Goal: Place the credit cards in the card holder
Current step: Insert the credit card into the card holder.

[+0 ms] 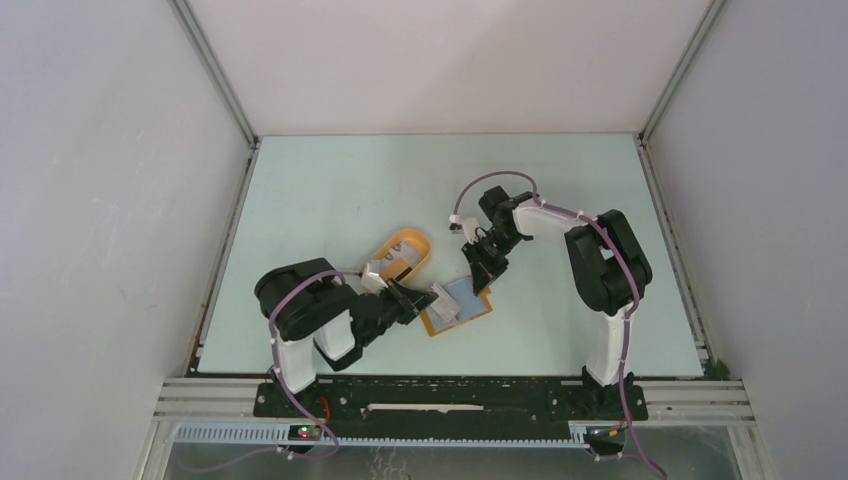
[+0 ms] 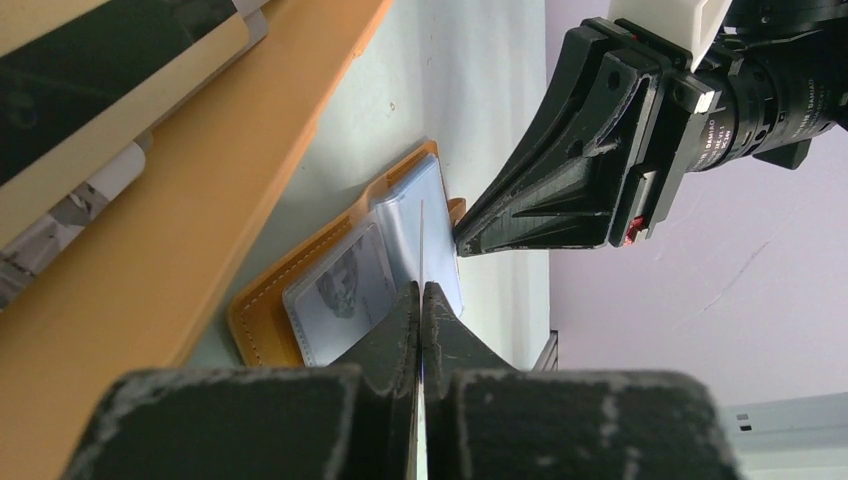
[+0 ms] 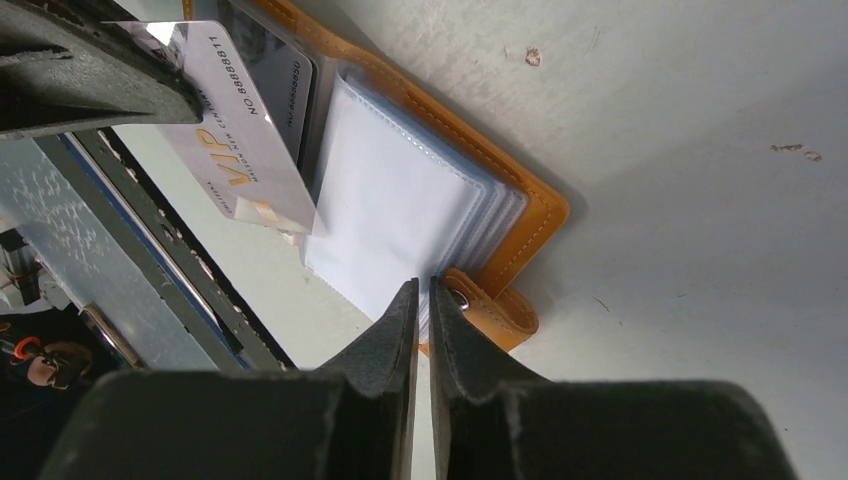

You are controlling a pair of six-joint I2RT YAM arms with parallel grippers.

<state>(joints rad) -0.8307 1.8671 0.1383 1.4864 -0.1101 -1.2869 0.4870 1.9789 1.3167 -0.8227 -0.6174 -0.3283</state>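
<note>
Near the lower centre of the top view, the card holder [image 3: 522,212] lay open on the pale counter [image 1: 350,180], its clear sleeves facing up and its closure tab [image 3: 492,306] at the edge. The left claw [image 2: 422,290] was pressed together on 1 credit card [image 3: 235,140], whitish with orange "VIP" print. It held the card on edge just above the open sleeves, in the upper left of the right wrist view. A second card [image 2: 340,292] sat in a slot of the holder. The right claw [image 3: 421,290] stood with only a thin slit between its fingers, its tips at the sleeves' edge beside the tab. I could not tell whether it pinched anything. An oval orange tray [image 1: 425,245] lay just up and left of the holder.
</note>
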